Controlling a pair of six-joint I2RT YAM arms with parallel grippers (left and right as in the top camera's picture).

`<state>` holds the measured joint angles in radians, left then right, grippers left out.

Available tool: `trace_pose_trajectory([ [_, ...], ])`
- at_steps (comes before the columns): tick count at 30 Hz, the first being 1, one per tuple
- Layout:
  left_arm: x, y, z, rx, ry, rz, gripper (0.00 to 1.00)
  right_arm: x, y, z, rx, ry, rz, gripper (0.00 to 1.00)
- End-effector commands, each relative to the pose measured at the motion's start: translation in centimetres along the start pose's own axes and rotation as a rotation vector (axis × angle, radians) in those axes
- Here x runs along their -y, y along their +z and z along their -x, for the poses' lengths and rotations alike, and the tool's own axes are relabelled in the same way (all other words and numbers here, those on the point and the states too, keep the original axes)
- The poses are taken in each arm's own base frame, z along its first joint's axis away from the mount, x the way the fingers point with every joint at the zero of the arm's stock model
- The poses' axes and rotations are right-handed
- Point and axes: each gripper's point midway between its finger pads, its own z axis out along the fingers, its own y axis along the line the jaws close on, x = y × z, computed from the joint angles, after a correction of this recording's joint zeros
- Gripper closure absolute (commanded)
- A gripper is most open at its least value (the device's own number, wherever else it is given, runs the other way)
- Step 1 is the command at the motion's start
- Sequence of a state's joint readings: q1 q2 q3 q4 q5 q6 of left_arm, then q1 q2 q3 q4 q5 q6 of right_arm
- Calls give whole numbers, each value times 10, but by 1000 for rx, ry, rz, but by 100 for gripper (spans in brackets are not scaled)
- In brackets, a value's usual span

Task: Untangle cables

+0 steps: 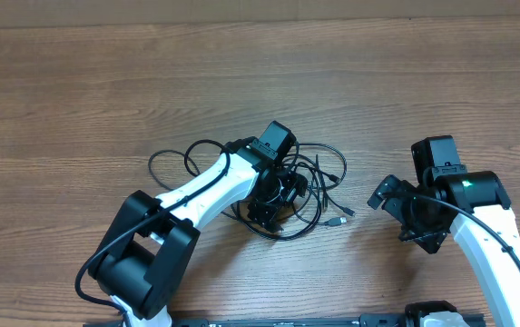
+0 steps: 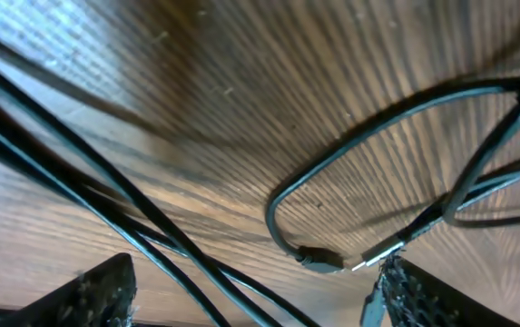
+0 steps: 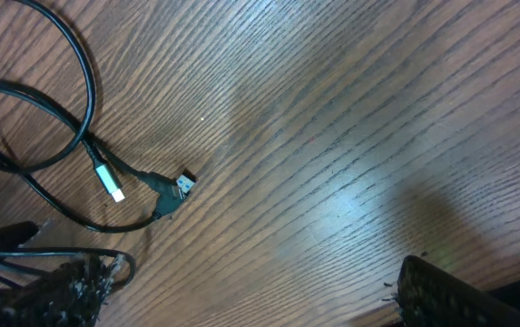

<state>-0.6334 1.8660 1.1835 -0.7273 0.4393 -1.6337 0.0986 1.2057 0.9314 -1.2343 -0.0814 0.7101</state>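
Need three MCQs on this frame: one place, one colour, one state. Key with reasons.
1. Where do the cables lie?
A) under the left gripper
B) by the far edge
C) hanging off the near edge

2. What colour are the cables?
A) white
B) black
C) red

3. How is the right gripper?
A) shut on a cable
B) shut, empty
C) open, empty

Key:
1 A: the overhead view shows the left gripper right over the cables.
2 B: every view shows them black.
3 C: its wrist view shows the jaws wide apart with nothing between.
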Motion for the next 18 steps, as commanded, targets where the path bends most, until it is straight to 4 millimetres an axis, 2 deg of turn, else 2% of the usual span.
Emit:
trace_pose_trajectory([
  [1,-5,7,1,19,-90,22,39,-3,-4,3,11,-4,14,0],
  [3,-6,10,2,44,-86,26,53,-3,-4,3,11,-4,14,0],
  [4,-6,12,1,52,-77,27,57,-3,-4,3,11,-4,14,0],
  [8,-1,23,-14,42,-18,12,63,-3,-4,3,11,-4,14,0],
  [10,2,32,-23,61,29,-1,56,-3,-4,3,11,-4,14,0],
  [12,1,38,-23,116,58,1,42,-3,-4,3,11,-4,14,0],
  [13,-1,40,-21,139,61,5,40,-3,-4,3,11,-4,14,0],
  [15,-7,43,-15,202,81,29,96,-3,-4,3,11,-4,14,0],
  [18,-21,37,-2,260,83,88,96,-3,-4,3,11,-4,14,0],
])
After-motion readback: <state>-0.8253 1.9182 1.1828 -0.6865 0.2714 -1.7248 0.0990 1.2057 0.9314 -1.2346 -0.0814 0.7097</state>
